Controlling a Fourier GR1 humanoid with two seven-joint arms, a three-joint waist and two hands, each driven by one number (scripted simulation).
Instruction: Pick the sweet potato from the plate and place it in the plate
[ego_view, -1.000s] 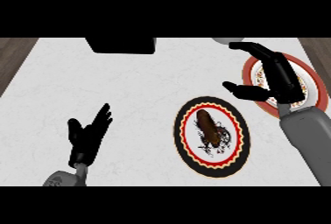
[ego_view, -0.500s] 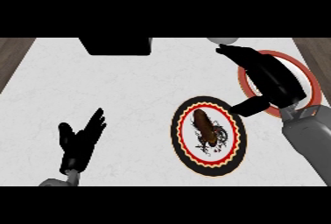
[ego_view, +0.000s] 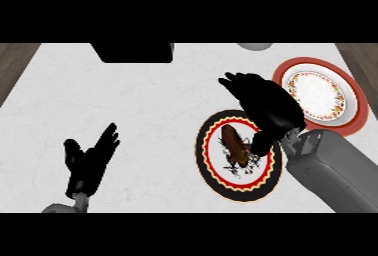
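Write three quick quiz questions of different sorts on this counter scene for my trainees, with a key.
1. True or false: the sweet potato lies on the black-rimmed plate.
2. Multiple choice: where does the red-rimmed plate sit relative to the black-rimmed plate? A) up and to the right B) down and to the left C) stacked beneath it
3. Fill in: the left hand rests open on the view's ____ side, while the right hand is over the black-rimmed plate.

Key: 1 true; 2 A; 3 left.
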